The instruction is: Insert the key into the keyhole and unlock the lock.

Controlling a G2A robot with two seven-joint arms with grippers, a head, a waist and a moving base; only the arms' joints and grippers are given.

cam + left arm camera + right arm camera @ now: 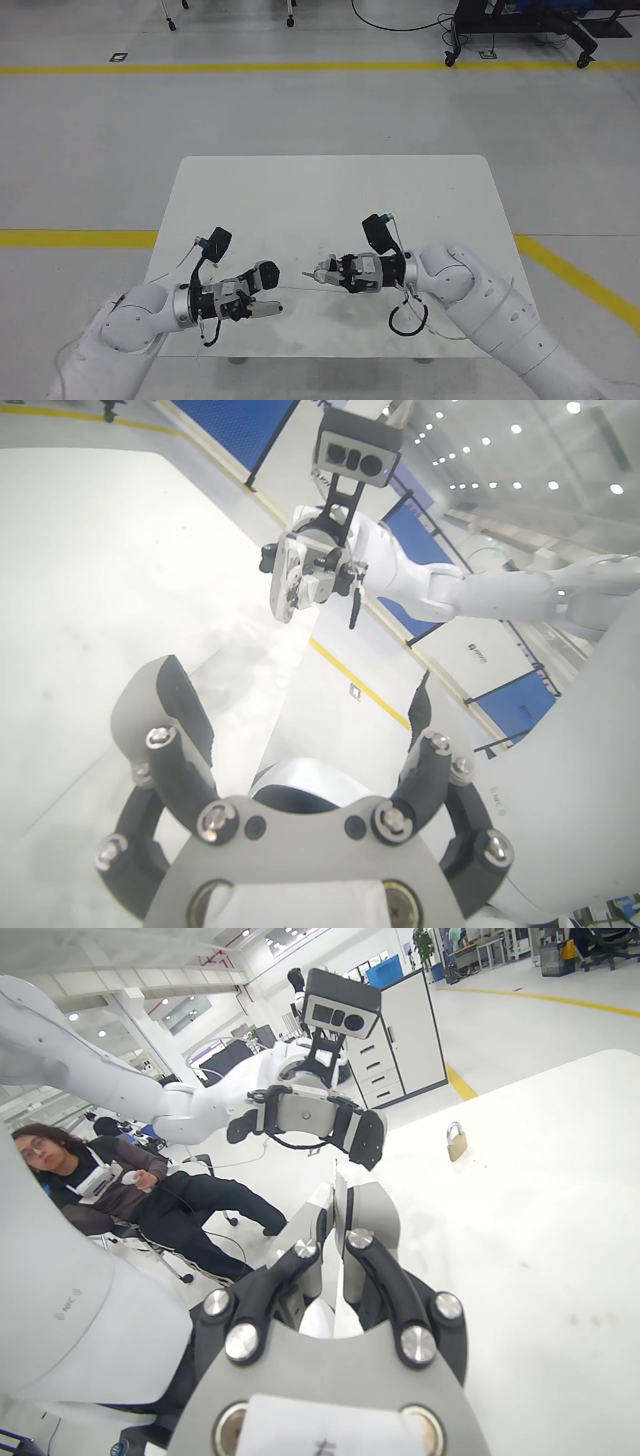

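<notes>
The right wrist view shows the right end effector [336,1208] pinched tight on the key [335,1178]. The key is a thin, flat, silver strip that sticks out past the two grey fingertips. Farther off in that view, the lock [457,1142] stands on the smooth white desk [550,1178], apart from both end effectors. It is a small gold block with a shiny bent loop on top.

The left wrist view shows the left end effector [300,710] spread wide with nothing in it. Its pads are black and bumpy, and they sit on smooth grey metal.

The top view shows the two arms facing each other over the near part of the desk. Their tips are near but not touching.
</notes>
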